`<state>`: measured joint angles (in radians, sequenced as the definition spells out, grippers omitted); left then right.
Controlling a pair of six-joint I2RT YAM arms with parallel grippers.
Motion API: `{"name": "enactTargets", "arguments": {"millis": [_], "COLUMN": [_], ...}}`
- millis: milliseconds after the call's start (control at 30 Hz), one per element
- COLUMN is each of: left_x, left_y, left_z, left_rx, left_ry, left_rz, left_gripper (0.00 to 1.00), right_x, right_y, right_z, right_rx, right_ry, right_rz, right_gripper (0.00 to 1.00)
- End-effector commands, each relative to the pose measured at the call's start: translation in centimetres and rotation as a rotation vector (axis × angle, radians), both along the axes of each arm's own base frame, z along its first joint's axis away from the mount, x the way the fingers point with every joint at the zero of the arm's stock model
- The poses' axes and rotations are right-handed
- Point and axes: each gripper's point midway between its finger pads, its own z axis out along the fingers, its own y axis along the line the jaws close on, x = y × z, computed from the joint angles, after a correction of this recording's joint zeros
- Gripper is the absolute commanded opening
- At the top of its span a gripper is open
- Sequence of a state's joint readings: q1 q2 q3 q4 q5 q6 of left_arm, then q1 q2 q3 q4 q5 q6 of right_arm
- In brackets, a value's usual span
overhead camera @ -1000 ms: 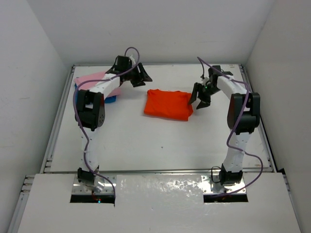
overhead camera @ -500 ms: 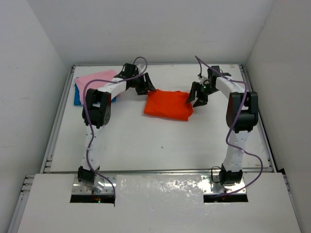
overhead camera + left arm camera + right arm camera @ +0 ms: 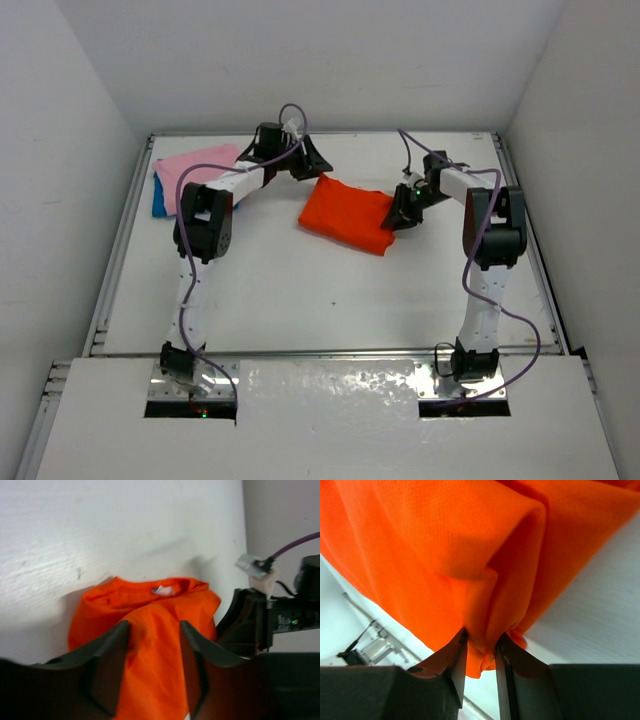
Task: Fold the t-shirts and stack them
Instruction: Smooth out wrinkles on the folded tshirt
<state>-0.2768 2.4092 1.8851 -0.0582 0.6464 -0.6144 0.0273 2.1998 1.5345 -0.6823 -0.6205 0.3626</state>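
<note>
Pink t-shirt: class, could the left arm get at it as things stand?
Probably not yet: the pink t-shirt lies uncovered beside that arm, but the left gripper is closed on the orange-red t-shirt.

The orange-red t-shirt (image 3: 345,212) lies folded into a thick, skewed rectangle on the far half of the table (image 3: 300,290), about midway across, its collar end rumpled, its right edge gathered into a pinched fold. The pink t-shirt (image 3: 195,168) lies folded flat near the table's far-left corner, atop the blue t-shirt (image 3: 158,203), which shows only along its left edge
</note>
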Motion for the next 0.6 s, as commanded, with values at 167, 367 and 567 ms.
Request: {"name": "enactTargets", "arguments": {"millis": [167, 367, 567], "left_x": [2.0, 1.4, -1.1], "left_y": [-1.6, 0.3, 1.2], "left_z": [5.9, 5.2, 5.1], "left_rx": [-0.055, 0.105, 0.176], "left_ry": [-0.179, -0.159, -0.142], "left_rz": [-0.007, 0.007, -0.027], "left_gripper": [0.62, 0.64, 0.63], "right_x": [-0.7, 0.0, 2.9], "right_y": [0.2, -1.6, -3.2], "right_z": [4.1, 6.5, 7.2], "right_rx": [0.053, -0.075, -0.161], "right_ry": [-0.080, -0.128, -0.217], "right_rz": [-0.030, -0.123, -0.179], "right_gripper": [0.34, 0.54, 0.50]}}
